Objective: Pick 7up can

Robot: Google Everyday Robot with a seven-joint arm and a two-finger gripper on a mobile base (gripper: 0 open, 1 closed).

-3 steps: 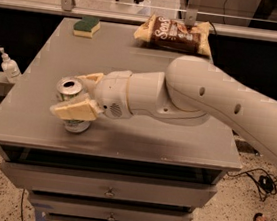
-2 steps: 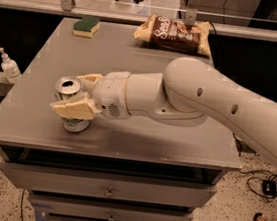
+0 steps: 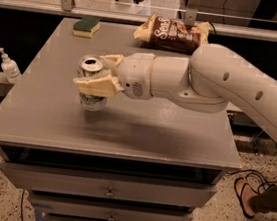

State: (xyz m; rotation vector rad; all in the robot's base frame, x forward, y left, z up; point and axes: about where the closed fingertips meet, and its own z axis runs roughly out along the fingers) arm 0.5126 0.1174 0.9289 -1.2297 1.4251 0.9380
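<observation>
The 7up can (image 3: pixel 92 102) is silver with a green lower band and an opened silver top. It stands upright at the left middle of the grey table (image 3: pixel 165 136), slightly above its surface. My gripper (image 3: pixel 92 71) reaches in from the right on the white arm and is shut on the can. One cream finger (image 3: pixel 98 85) crosses the can's front and the other (image 3: pixel 112 59) lies behind it. The middle of the can is hidden by the front finger.
A brown chip bag (image 3: pixel 170 33) lies at the table's back right and a green-yellow sponge (image 3: pixel 86 26) at the back left. A soap dispenser bottle (image 3: pixel 8 66) stands beside the table's left edge. Drawers (image 3: pixel 111 192) lie below the front edge.
The gripper, shut on the can, has moved up and a little to the right, and the can has risen with it off the table.
</observation>
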